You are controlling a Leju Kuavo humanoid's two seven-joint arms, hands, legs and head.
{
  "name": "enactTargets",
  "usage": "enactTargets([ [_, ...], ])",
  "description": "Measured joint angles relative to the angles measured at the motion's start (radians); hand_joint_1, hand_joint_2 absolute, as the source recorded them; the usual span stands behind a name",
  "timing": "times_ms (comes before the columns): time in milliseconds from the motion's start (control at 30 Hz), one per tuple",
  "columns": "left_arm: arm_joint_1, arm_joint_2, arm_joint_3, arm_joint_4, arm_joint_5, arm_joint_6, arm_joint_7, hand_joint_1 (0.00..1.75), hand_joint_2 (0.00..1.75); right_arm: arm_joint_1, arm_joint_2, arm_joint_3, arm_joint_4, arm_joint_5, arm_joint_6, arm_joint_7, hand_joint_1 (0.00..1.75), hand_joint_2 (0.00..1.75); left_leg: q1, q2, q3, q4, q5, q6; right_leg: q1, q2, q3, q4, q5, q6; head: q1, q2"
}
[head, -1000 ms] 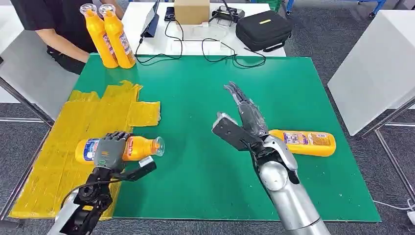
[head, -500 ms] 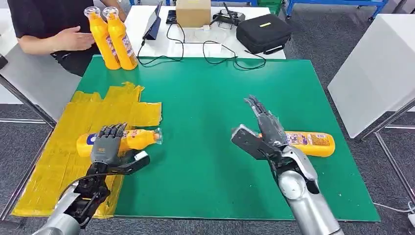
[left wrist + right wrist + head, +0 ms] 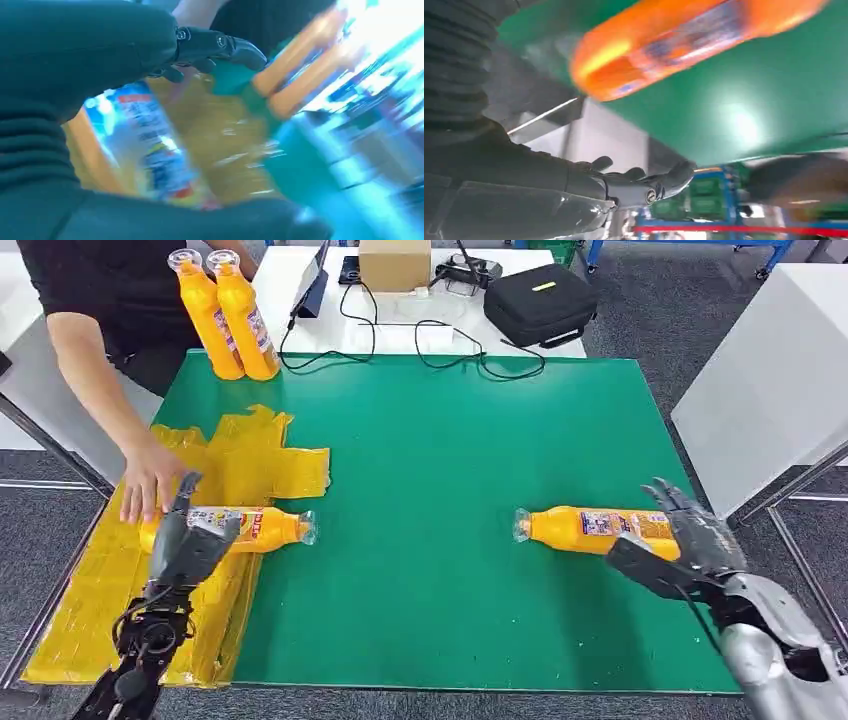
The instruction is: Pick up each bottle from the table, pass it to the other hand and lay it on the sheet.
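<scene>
Yellow crinkled plastic sheet (image 3: 100, 610) at the bench's left edge carries one orange plastic bottle (image 3: 250, 529); my left robot hand (image 3: 190, 540) is rising away from it, open, gripping nothing. A person's hand (image 3: 150, 480) touches its base. The second orange bottle (image 3: 595, 530) lies near the right edge beside my right robot hand (image 3: 690, 545), open, ready to grasp.

1. Cardboard box (image 3: 392, 262) on the white table (image 3: 300, 325) beyond the green mat.
2. Black zip case (image 3: 540, 302) to the right of the box; black cables (image 3: 420, 340) trail between them.
3. Tablet (image 3: 312, 285) propped left of the box.
4. Person's arm (image 3: 95, 380) reaching in at far left.
</scene>
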Motion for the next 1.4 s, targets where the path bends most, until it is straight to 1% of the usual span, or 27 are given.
enactTargets([
  [133,0.054,0.002,0.009,-0.22,0.19,-0.011,-0.028,0.0,0.0,0.033,-0.107,-0.04,0.003,-0.026,0.002,-0.001,0.0,1.75,0.0,0.0,0.0,0.0,-0.001,0.0,0.0,0.0,0.0,0.0,0.0,0.0,0.0,0.0],
  [233,0.073,0.002,0.008,-0.314,0.258,-0.037,-0.028,0.0,0.0,0.052,-0.144,-0.053,0.003,-0.031,0.002,0.001,0.0,1.75,0.0,0.0,0.0,0.0,-0.001,0.0,0.0,0.0,0.0,0.0,-0.001,0.0,0.0,0.0],
  [333,0.086,0.002,0.006,-0.379,0.287,-0.053,-0.028,0.0,0.0,0.062,-0.162,-0.057,0.003,-0.03,0.007,0.01,0.0,1.75,0.0,0.001,0.0,0.0,-0.001,0.0,0.0,0.0,0.0,0.0,-0.001,0.0,0.0,0.0],
  [433,0.092,0.002,0.0,-0.425,0.299,-0.057,-0.031,0.0,0.0,0.054,-0.165,-0.054,0.011,-0.024,0.015,0.012,0.0,1.75,0.0,0.0,0.0,0.0,-0.001,0.0,0.0,0.0,0.0,0.0,0.0,0.0,0.0,0.0],
  [500,0.096,0.004,-0.005,-0.446,0.308,-0.056,-0.038,0.0,0.0,0.031,-0.166,-0.037,0.027,-0.023,0.019,0.012,0.0,1.75,0.0,0.001,0.0,0.0,-0.001,0.0,0.0,0.0,0.0,0.0,0.0,0.0,0.0,0.0],
  [733,0.108,0.01,-0.016,-0.485,0.317,-0.042,-0.056,0.0,0.0,-0.122,-0.173,0.079,0.132,-0.057,0.05,0.0,0.0,1.75,0.0,0.001,0.0,0.0,0.0,0.0,0.0,0.0,0.0,0.0,0.0,0.0,0.0,0.0],
  [833,0.109,0.01,-0.022,-0.497,0.315,-0.04,-0.058,0.0,0.0,-0.164,-0.167,0.121,0.169,-0.059,0.052,-0.001,0.0,1.75,0.0,0.0,0.0,0.0,0.0,0.0,0.0,-0.001,0.0,0.0,0.0,0.0,0.0,0.0],
  [1400,0.114,0.01,-0.025,-0.52,0.342,-0.034,-0.058,0.0,0.0,-0.29,-0.126,0.296,0.341,-0.067,0.088,-0.001,0.0,1.75,0.0,0.0,-0.001,0.0,0.0,0.0,0.0,-0.001,0.0,0.0,0.0,0.0,0.0,0.0],
])
